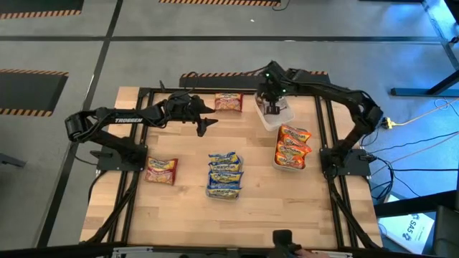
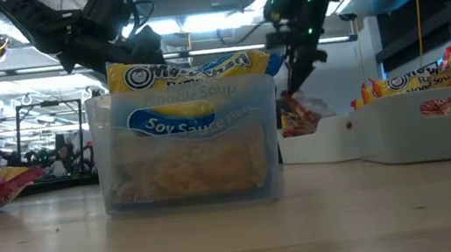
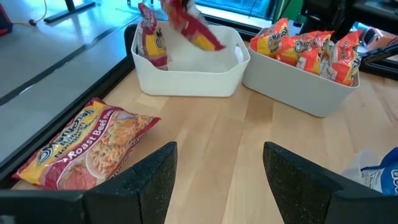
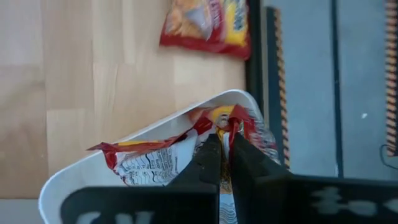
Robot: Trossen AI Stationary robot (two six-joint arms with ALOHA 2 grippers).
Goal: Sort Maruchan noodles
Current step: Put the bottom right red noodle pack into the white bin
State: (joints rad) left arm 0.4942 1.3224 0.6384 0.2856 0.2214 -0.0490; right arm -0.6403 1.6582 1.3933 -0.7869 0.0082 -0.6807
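While pinching a red packet (image 4: 186, 146) (over white bin (image 4: 74, 180)), right gripper (image 4: 222, 144) hovers.

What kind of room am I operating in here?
Likely a robotics lab or workshop: hazard-striped floor tape, a wooden bench on a black metal frame, and ceiling strip lights.

Bare tabletop (image 1: 186, 154) lies open between the loose red packet (image 1: 161, 170) near the left side and the clear tub of blue packets (image 1: 224, 175) in the middle. A second lane of bare wood runs between that tub and the white bin of orange packets (image 1: 291, 147) on the right. At the far edge, the right gripper (image 1: 271, 107) hangs over the second white bin (image 1: 276, 115), blocking its mouth. A red packet (image 1: 228, 102) lies just left of it.
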